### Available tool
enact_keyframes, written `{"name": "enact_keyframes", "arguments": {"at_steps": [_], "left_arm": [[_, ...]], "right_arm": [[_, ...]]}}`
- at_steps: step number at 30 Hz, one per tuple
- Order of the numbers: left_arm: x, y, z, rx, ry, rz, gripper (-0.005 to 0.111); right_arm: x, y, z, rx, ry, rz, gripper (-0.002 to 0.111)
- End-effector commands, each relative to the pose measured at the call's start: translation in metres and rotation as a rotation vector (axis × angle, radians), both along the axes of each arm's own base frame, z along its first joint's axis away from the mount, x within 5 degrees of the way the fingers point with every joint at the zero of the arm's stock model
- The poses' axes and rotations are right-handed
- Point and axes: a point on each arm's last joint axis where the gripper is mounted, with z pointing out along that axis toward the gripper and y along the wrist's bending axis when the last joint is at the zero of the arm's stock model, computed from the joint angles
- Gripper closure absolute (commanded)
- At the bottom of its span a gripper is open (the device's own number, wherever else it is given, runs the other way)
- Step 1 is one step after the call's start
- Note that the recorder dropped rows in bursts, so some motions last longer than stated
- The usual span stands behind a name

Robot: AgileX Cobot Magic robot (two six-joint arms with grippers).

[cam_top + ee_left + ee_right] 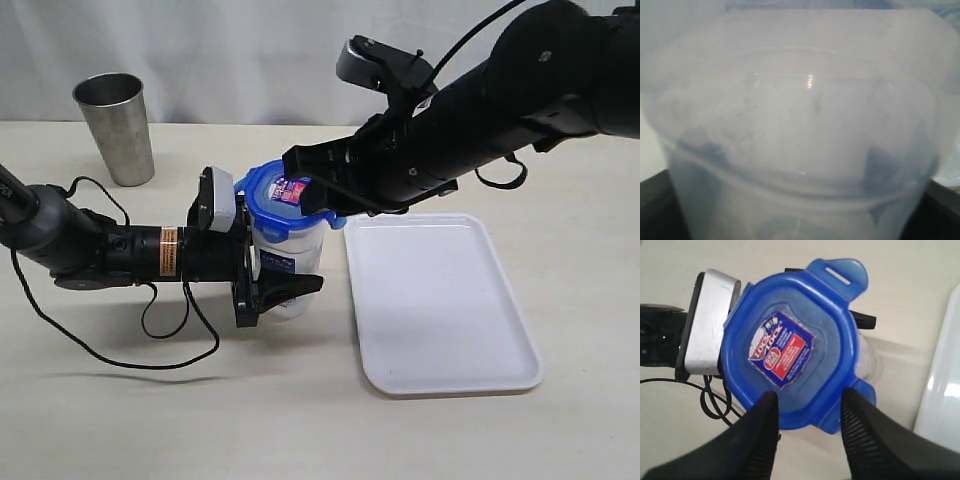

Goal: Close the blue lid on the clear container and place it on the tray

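Exterior view: blue lid (272,190) tops clear container (290,250).

You have soft, even light over the table (100,420), with only faint, soft-edged shadows. Your left wrist view is a milky blur of the clear container (800,125); the right wrist view is sharp, the tray (945,390) slightly glaring.

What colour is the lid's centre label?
The label is red and white; clearest in right wrist view.
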Motion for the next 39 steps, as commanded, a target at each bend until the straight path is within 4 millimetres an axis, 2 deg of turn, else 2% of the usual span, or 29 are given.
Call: {"name": "enact_keyframes", "arguments": {"at_steps": [1, 8, 14, 18, 26, 30, 36, 39], "left_arm": [[-0.001, -0.002, 0.003, -0.013, -0.008, 0.0, 0.107], [-0.001, -0.002, 0.003, -0.012, -0.008, -0.001, 0.107], [-0.001, -0.002, 0.003, -0.013, -0.006, -0.001, 0.107], [-0.001, -0.002, 0.003, -0.013, -0.006, -0.001, 0.107], [-0.001, -0.002, 0.003, -0.011, -0.007, -0.005, 0.107], [-0.001, -0.002, 0.003, -0.011, -0.007, -0.005, 0.107], [-0.002, -0.002, 0.002, -0.005, -0.008, -0.02, 0.107], [-0.002, -0.002, 0.002, -0.005, -0.008, -0.02, 0.107]], "right_arm": [[0.004, -0.002, -0.001, 0.002, -0.02, -0.015, 0.069], [0.01, 0.001, -0.021, -0.023, 0.03, -0.018, 0.069], [0.012, 0.003, -0.022, 0.002, 0.03, -0.039, 0.069], [0.014, 0.005, -0.031, -0.001, 0.058, -0.035, 0.069], [0.017, 0.027, -0.053, 0.166, 0.129, 0.068, 0.069], [0.019, 0.031, -0.064, 0.182, 0.141, 0.081, 0.069], [0.018, 0.041, -0.066, 0.305, 0.163, 0.15, 0.069], [0.018, 0.042, -0.067, 0.307, 0.157, 0.16, 0.069]]}}
